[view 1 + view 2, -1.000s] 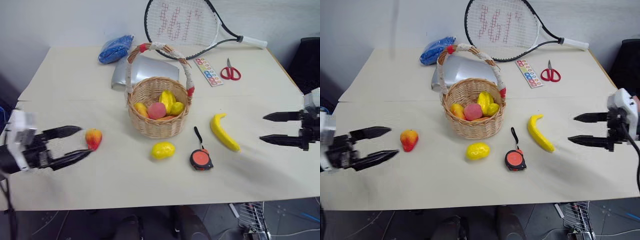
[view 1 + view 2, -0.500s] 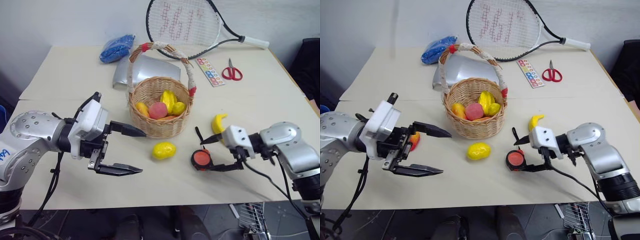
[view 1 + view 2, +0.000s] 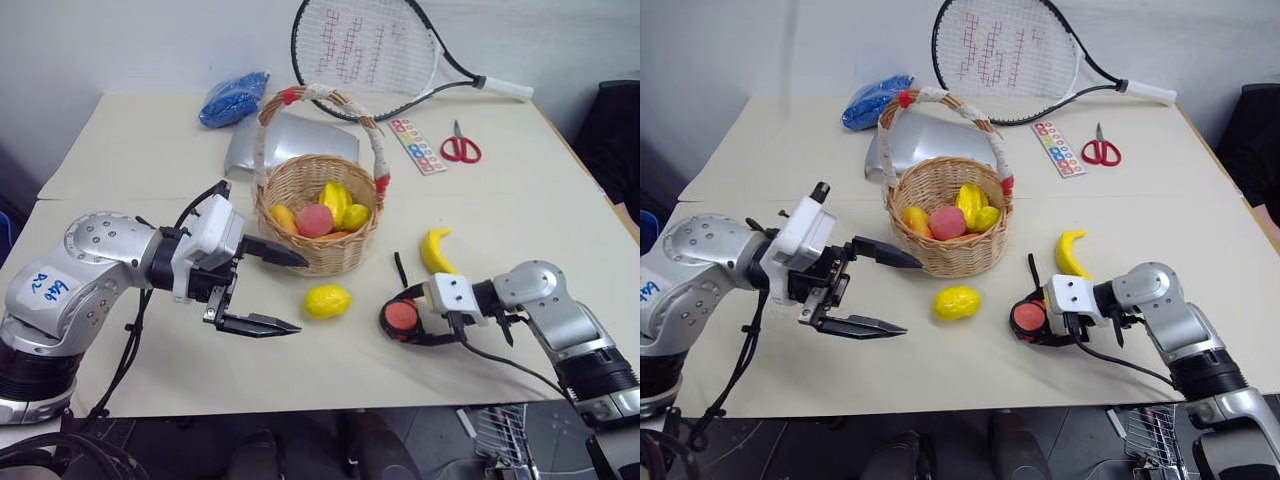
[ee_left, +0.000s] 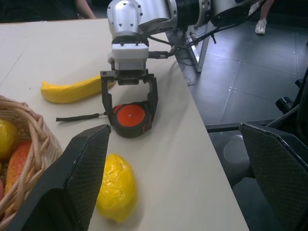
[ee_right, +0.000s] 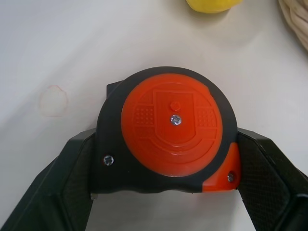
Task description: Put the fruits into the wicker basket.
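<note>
The wicker basket point(image 3: 318, 250) stands mid-table and holds several fruits point(image 3: 322, 215), yellow, pink and orange. A yellow lemon point(image 3: 327, 300) lies just in front of it, and a banana point(image 3: 436, 250) lies to its right. My left gripper point(image 3: 300, 295) hovers open just left of the lemon, one finger by the basket wall. In the left wrist view the lemon point(image 4: 115, 187) lies near one finger. My right gripper point(image 3: 400, 320) is low on the table. Its fingers point(image 5: 72, 173) press both sides of the orange-and-black tape measure point(image 5: 168, 137).
A tennis racket point(image 3: 365, 50), red scissors point(image 3: 461, 146), a paint strip point(image 3: 417, 143), a blue bag point(image 3: 230, 97) and a silver sheet point(image 3: 290, 140) lie at the back. The table's front edge point(image 3: 330, 405) runs close below both grippers.
Both arms swung in from the sides. The left gripper moved right to the lemon. The right gripper came left and down and closed around the tape measure.
</note>
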Robot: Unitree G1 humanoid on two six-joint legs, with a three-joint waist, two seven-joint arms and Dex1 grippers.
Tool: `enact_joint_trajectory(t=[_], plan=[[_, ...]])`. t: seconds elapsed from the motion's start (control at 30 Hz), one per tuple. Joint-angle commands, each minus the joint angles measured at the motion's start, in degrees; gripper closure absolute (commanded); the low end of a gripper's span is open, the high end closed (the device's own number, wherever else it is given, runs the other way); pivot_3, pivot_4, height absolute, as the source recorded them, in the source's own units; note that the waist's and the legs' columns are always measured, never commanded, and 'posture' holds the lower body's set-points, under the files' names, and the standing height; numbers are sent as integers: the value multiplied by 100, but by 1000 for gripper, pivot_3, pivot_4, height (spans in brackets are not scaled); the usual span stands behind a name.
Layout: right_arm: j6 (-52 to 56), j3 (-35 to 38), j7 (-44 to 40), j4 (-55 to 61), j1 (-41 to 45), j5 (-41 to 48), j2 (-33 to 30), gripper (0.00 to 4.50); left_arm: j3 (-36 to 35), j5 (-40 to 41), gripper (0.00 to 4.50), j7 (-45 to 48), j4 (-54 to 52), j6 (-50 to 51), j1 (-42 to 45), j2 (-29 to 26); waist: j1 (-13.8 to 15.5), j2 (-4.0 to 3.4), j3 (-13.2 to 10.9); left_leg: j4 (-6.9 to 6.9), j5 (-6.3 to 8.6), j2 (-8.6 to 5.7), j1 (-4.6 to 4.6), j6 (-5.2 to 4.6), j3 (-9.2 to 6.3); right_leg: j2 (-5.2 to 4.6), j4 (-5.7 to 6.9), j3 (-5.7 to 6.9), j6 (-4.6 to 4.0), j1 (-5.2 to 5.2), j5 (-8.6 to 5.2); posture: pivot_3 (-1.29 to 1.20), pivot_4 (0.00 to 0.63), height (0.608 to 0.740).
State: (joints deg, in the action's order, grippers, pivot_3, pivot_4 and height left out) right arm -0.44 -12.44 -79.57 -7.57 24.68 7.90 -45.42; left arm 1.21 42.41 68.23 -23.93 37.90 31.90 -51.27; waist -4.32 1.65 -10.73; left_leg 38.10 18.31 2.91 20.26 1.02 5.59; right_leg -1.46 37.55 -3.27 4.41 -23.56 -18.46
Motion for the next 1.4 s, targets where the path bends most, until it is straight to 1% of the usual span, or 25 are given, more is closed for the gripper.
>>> enact_joint_trajectory(t=[0.03, 0.1, 0.17, 0.23, 0.3, 0.33, 0.37, 0.4, 0.47, 0.5, 0.6, 0.67, 0.73, 0.8, 0.83, 0.87, 0.93, 0.97, 1.03, 1.07, 1.13, 1.2, 1.27, 1.33, 1.4], plan=[[908, 529, -51, 866, -411, 794, -270, 1033, 3, -40, 0, 48, -42, -116, 117, 93, 55, 0, -1, -3, 0, 0, 4, 0, -2, -1, 0, 0, 1, -4, -1, 0, 150, 740], [1548, 1101, 127, 1349, -717, 1304, -491, 1033, 21, -46, 0, 52, 21, -106, 236, 178, 114, -4, -7, -1, 0, 0, 11, 0, -5, -1, 1, 2, 1, -10, -2, 0, 150, 740], [2026, 2016, 145, 1656, -1360, 1634, -985, 1033, -15, 37, 0, 20, 139, -42, 397, 289, 172, -10, -10, 5, 1, -5, 16, -2, -4, -7, 3, 0, 1, -11, -1, 0, 150, 740], [2313, 2577, 126, 1805, -1788, 1861, -1295, 1033, -39, 72, 0, 36, 200, -11, 471, 334, 250, -9, -12, 8, 2, -12, 14, -11, -7, -10, -4, 1, 4, -6, 0, 0, 150, 740], [2792, 3518, -22, 1648, -2346, 2136, -1594, 1033, -22, 41, 0, 107, 257, -51, 511, 352, 268, -3, -13, 7, 6, -11, 7, -19, -7, -8, -12, 1, 6, 7, 2, 0, 150, 740], [2898, 3999, -120, 1451, -2655, 2132, -1731, 1033, 0, 5, 0, 128, 309, -83, 545, 376, 276, -3, -13, 7, 19, -11, 7, -41, -8, -7, -12, 0, 7, 7, 2, 0, 150, 740], [2791, 4345, -83, 1151, -2888, 1959, -1824, 1033, 16, -27, 0, 118, 375, -118, 598, 431, 292, -2, -13, 6, 22, -12, 7, -45, -8, -7, -13, 0, 7, 8, 2, 0, 150, 740], [2587, 4503, 44, 854, -2997, 1756, -1871, 1033, 29, -57, 0, 101, 443, -155, 659, 494, 286, 1, -15, 6, 23, -14, 9, -47, -10, -7, -15, 0, 7, 8, 2, 0, 150, 740], [2246, 4565, 287, 358, -3034, 1475, -1913, 1033, 39, -82, 0, 62, 532, -186, 748, 593, 274, 3, -15, 7, 24, -16, 9, -52, -6, -6, -18, -3, 11, 9, 4, 0, 150, 740], [2045, 4492, 474, 48, -2908, 1346, -1871, 1033, 46, -86, 0, 41, 558, -183, 790, 649, 247, 3, -15, 8, 24, -18, 8, -57, -4, -7, -19, -5, 13, 10, 5, 0, 150, 740], [1416, 4068, 1214, -1031, -2349, 829, -1652, 1033, 89, -164, 0, 21, 604, -225, 868, 770, 145, 4, -16, 7, 24, -16, 3, -57, 10, -3, -15, -16, 16, 8, 7, 0, 150, 740], [898, 3726, 1815, -1732, -1938, 365, -1530, 1033, 92, -207, 0, 18, 619, -238, 895, 811, 105, 4, -16, 5, 6, -16, 2, -26, 9, -2, -13, -17, 16, 6, 7, 0, 150, 740], [639, 3491, 2338, -2312, -1476, 105, -1374, 1033, 78, -219, 0, 20, 613, -233, 905, 832, 90, 1, -17, -3, -3, -16, 3, -9, 10, 0, -11, -19, 14, 0, 5, 0, 150, 740], [782, 3352, 2522, -2580, -1147, 97, -1245, 1033, 64, -222, 0, 19, 612, -235, 895, 847, 86, -7, -20, -4, -7, -13, 3, -3, 13, 1, -6, -22, 14, -6, 5, 0, 150, 740], [829, 3304, 2486, -2548, -1105, 147, -1196, 1033, 53, -219, 0, 7, 602, -239, 879, 862, 90, -12, -21, -4, -8, -12, 3, -2, 14, 0, -5, -23, 13, -7, 5, 0, 150, 740], [998, 3264, 2417, -2448, -1107, 223, -1162, 1033, 47, -214, 0, -23, 588, -238, 866, 889, 97, -16, -20, -4, -9, -12, 3, 0, 14, 1, -3, -23, 13, -8, 5, 0, 150, 740], [1240, 3201, 2249, -2133, -1239, 344, -1142, 278, 51, -216, 0, -86, 562, -241, 857, 945, 107, -18, -19, -4, -10, -10, 3, 1, 12, 1, -2, -22, 14, -7, 4, 0, 150, 740], [1326, 3184, 2197, -1998, -1313, 380, -1158, 31, 52, -221, 0, -105, 555, -244, 858, 965, 111, -18, -19, -3, -10, -10, 4, 1, 11, 1, -2, -21, 14, -7, 4, 0, 150, 740], [1489, 3239, 2145, -1795, -1420, 447, -1266, 31, 14, -198, 0, -166, 525, -214, 856, 999, 120, -18, -19, 0, -10, -11, 4, 1, 9, 0, -2, -21, 15, -4, 5, 0, 150, 740], [1740, 3310, 2113, -1717, -1386, 546, -1338, 31, -16, -180, 0, -214, 515, -197, 853, 1015, 122, -18, -19, 1, -10, -11, 4, 1, 7, 0, -3, -20, 16, -2, 5, 0, 150, 740], [2466, 3508, 1941, -1375, -1161, 975, -1478, 31, -109, -135, 0, -355, 490, -179, 824, 1049, 124, -19, -19, 2, -10, -13, 4, 0, 7, -1, -3, -20, 17, -1, 5, 0, 150, 740], [3179, 3589, 1651, -761, -915, 1491, -1653, 31, -216, -147, 0, -551, 455, -239, 768, 1115, 110, -23, -20, 2, -11, -12, 4, -1, 8, -2, -1, -20, 17, -2, 6, 0, 150, 740], [3854, 3646, 1394, 140, -756, 2152, -1722, 31, -383, -164, 0, -822, 416, -224, 675, 1167, 85, -32, -17, 0, -11, -9, 2, -1, 11, 0, 4, -22, 17, -4, 5, 0, 150, 740], [4568, 3670, 1237, 1215, -339, 3189, -1651, 31, -727, -26, 0, -1468, 277, 66, 556, 1274, 65, -32, -17, -7, -12, 2, -4, 7, 2, 10, 6, -19, 16, -3, 5, 0, 150, 740], [4983, 3606, 1231, 1852, 11, 3833, -1570, 31, -1086, 44, 0, -2087, 45, 416, 330, 1247, 76, -29, -19, -8, -12, 6, -2, 18, -22, 22, 10, -16, 14, -4, 4, 0, 150, 740]])
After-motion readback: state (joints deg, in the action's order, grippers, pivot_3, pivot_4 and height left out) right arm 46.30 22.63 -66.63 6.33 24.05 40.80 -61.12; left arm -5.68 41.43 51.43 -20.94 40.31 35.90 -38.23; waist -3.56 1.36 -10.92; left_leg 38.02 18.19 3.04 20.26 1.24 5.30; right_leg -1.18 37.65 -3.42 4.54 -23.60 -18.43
